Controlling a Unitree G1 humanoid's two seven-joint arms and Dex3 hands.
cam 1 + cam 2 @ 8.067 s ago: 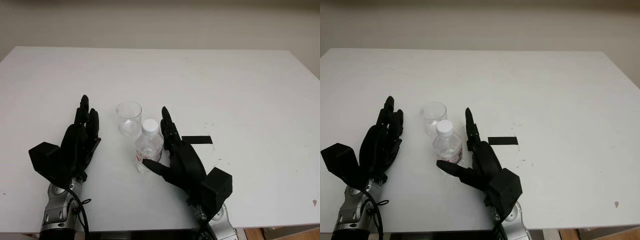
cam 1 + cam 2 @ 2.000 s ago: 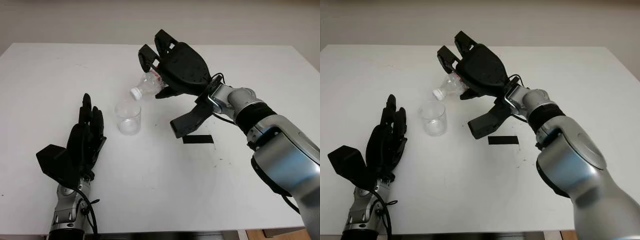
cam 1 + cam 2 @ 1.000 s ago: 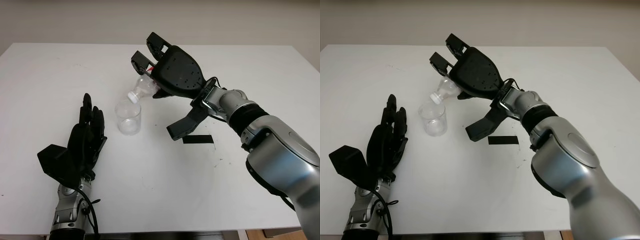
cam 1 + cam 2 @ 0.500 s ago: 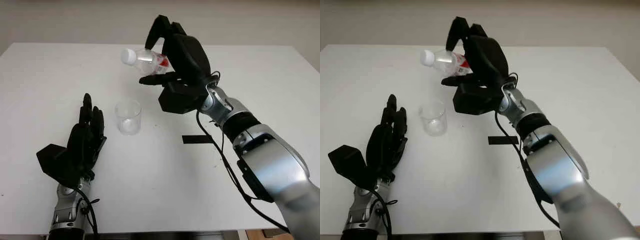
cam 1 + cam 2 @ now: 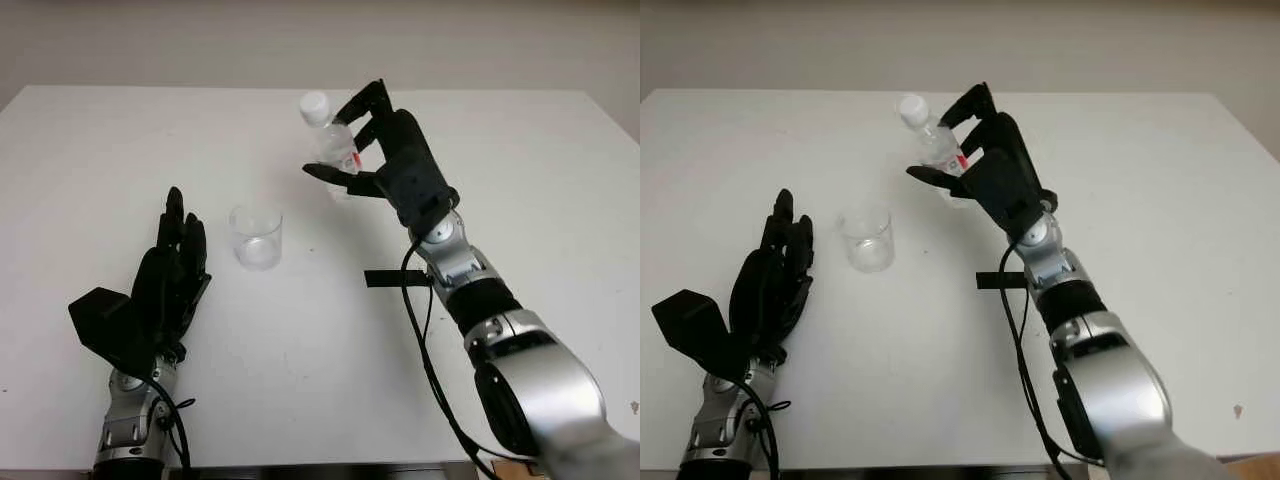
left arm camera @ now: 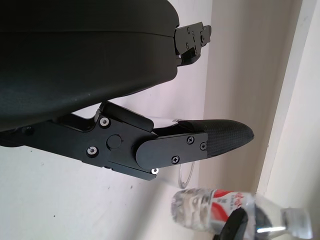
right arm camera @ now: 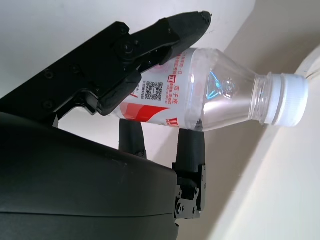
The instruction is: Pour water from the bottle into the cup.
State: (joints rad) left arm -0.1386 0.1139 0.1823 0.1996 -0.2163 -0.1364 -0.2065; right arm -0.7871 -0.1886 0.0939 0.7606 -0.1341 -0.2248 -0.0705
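Nearest to where the robot stands, the left robot hand (image 5: 165, 285) sits low over the near part of the table (image 5: 520, 170), open and holding nothing. The clear cup (image 5: 256, 236) stands upright just to the right of that hand's fingers, close but not touching, and of the 2 hands this one is much the nearer to it.

To the right of the cup, a strip of black tape (image 5: 392, 277) lies flat on the table beneath the right forearm. Beyond that, the right robot hand (image 5: 385, 160) is raised above the far middle of the table with its 3 fingers curled round the water bottle (image 5: 333, 143), pinching it at the labelled middle. From the right wrist view the fingers (image 7: 150, 40) wrap over the red and white label, and the white cap (image 7: 290, 100) looks to be on the neck.

The bottle's long axis runs close to upright, leaning a little, with the cap end uppermost and tipped away from the palm toward the cup's side. The cup lies nearer to the robot and to the left of this hand, well apart and lower down, so the mouth of the bottle is not over the rim. I'd judge that any pour from here calls for carrying the bottle left and toward the robot until the neck is above the cup, then tilting the cap end down.
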